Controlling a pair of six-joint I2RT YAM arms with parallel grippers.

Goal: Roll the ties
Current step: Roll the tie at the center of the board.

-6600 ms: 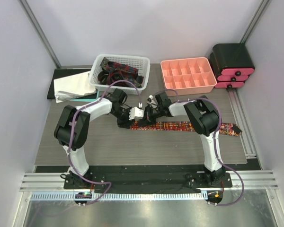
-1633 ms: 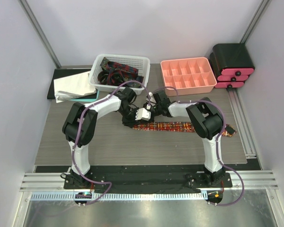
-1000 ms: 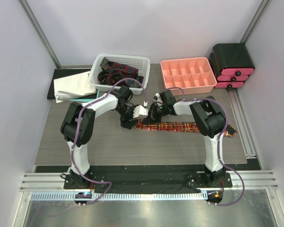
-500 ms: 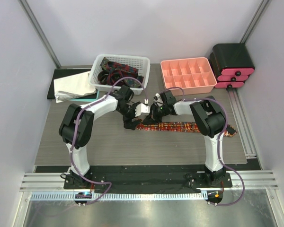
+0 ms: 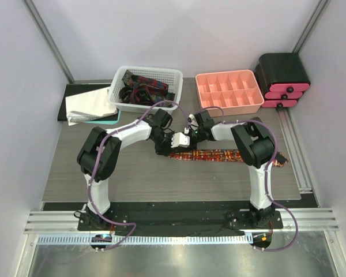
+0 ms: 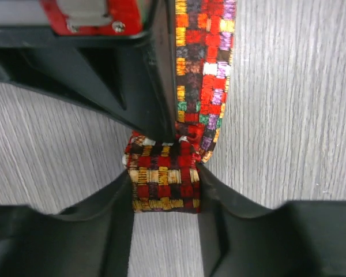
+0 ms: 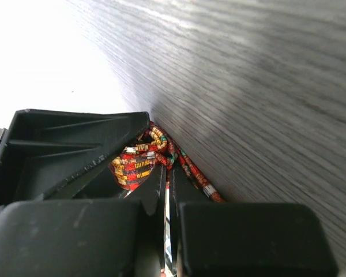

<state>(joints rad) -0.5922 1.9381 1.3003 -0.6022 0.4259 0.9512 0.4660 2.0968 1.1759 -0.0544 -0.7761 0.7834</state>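
Left gripper (image 6: 164, 193) squeezes the rolled end of the long red checked fabric necktie (image 6: 203, 63); right gripper (image 7: 166, 176), pinched closed, touches it.

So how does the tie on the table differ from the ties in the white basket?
The tie on the table lies stretched out flat, one end wound into a roll; the ties in the white basket lie heaped and tangled. The table tie shows red, orange and yellow checks; the basket ties look darker. The table tie is alone; the basket ties are several. All are patterned fabric.
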